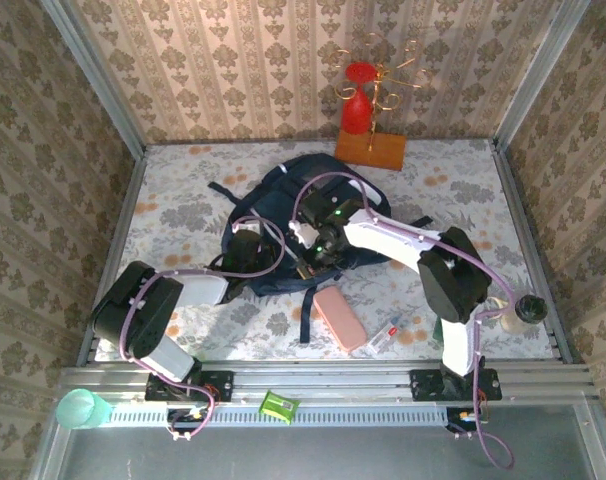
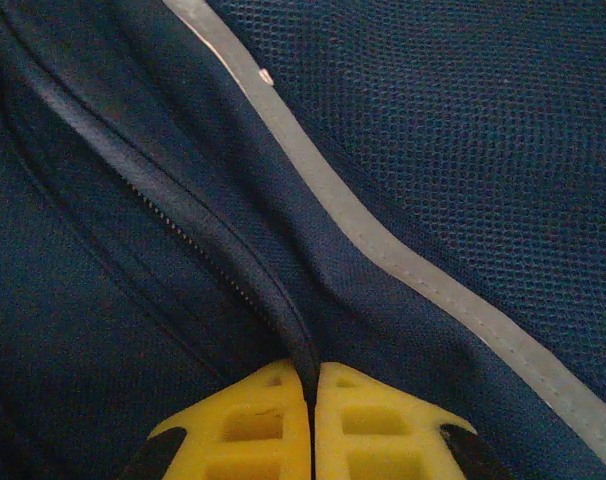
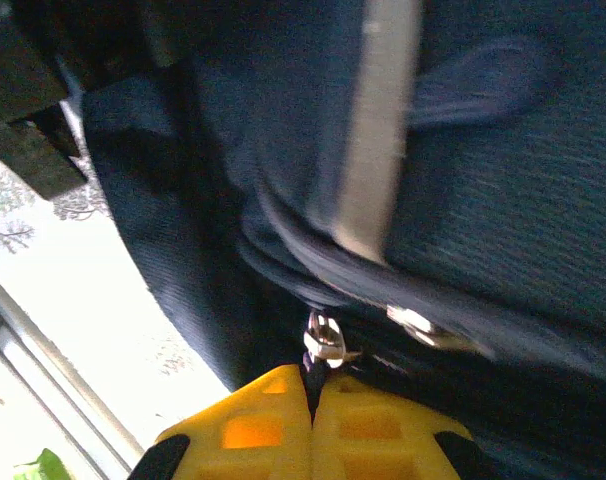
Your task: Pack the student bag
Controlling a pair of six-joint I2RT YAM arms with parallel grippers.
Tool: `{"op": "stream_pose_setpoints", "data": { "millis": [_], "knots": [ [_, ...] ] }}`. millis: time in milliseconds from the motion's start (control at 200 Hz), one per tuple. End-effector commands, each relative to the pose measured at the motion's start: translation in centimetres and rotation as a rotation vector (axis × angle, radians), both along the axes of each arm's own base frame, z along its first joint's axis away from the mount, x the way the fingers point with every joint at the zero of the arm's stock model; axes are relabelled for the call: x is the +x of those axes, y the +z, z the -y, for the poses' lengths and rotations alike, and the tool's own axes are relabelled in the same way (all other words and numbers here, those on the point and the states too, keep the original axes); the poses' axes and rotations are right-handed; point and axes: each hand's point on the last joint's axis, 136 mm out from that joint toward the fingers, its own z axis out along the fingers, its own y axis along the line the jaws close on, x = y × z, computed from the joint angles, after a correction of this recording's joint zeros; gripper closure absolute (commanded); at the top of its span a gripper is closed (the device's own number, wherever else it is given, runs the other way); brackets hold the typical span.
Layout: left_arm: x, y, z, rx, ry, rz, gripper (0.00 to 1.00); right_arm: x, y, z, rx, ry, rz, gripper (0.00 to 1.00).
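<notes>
On the frame rail in front of the table's near edge: a green cup (image 1: pixel 78 408) toward the left corner, a small green box (image 1: pixel 279 405) near the middle.

Just inside the near edge, right of centre: a pink pencil case (image 1: pixel 340 318) and, beside it, a thin pen-like item (image 1: pixel 383 333). Both lying on the floral table (image 1: pixel 183 200), outside the bag.

At the middle of the table: the student bag (image 1: pixel 273 200), navy, lying flat, straps trailing toward the near edge.

At its near side, the left gripper (image 2: pixel 311 375), yellow fingers pressed together on a fold of the navy fabric right beside the zip line (image 2: pixel 183 230). Next to it, on the right, the right gripper (image 3: pixel 311 378), fingers closed tight on the metal zip pull (image 3: pixel 325 338).

At the far edge, right of centre: a red-and-gold ornament stand (image 1: pixel 368 110) on a wooden base.

Judged from this: early in the task. Bag braced and zip pull caught, no parted opening to be seen. Extent of the zip's travel: cannot tell. Left to do: open the bag, load the pencil case and pen-like item, close up.
</notes>
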Motion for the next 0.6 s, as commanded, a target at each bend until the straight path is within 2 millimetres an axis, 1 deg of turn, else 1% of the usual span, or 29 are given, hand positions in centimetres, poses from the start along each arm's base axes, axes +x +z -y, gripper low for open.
{"op": "stream_pose_setpoints", "data": {
  "millis": [0, 25, 80, 140, 235, 250, 325, 395, 435, 525, 595],
  "knots": [
    [-3.1, -4.4, 0.2, 0.039, -0.025, -0.136, 1.00, -2.7, 1.3, -5.8, 0.186, 0.107, -0.088, 1.00],
    [-3.2, -4.5, 0.2, 0.036, -0.024, -0.137, 1.00, -2.6, 1.2, -6.0, 0.196, 0.104, -0.088, 1.00],
    [-3.3, -4.8, 0.5, 0.025, -0.022, -0.138, 1.00, -2.1, 1.0, -5.7, 0.199, 0.082, -0.089, 1.00],
    [-3.4, -4.9, 0.7, 0.021, -0.024, -0.141, 1.00, -1.2, 1.6, -5.0, 0.224, 0.048, -0.077, 1.00],
    [-3.4, -4.6, 0.9, 0.018, -0.029, -0.132, 1.00, 0.2, 3.9, -3.9, 0.302, -0.013, -0.058, 1.00],
    [-3.4, -4.5, 0.9, 0.016, -0.030, -0.129, 1.00, 0.7, 4.5, -3.9, 0.327, -0.021, -0.039, 1.00],
    [-3.2, -3.3, 1.0, 0.002, -0.030, -0.099, 1.00, 1.8, 6.3, -2.9, 0.385, -0.063, -0.014, 1.00],
    [-3.0, -1.5, 1.1, -0.019, -0.037, -0.065, 0.84, 2.4, 7.1, -1.8, 0.398, -0.089, 0.002, 1.00],
    [-3.0, -0.4, 1.0, -0.027, -0.040, -0.044, 0.75, 2.5, 7.1, -1.1, 0.391, -0.094, 0.010, 1.00],
    [-2.9, 2.5, 0.1, -0.031, -0.028, 0.009, 0.61, 2.6, 6.6, 0.4, 0.366, -0.107, 0.017, 1.00],
    [-2.8, 4.1, -1.5, -0.026, 0.004, 0.036, 0.54, 2.6, 6.2, 1.3, 0.354, -0.115, 0.022, 1.00]
  ]
}}
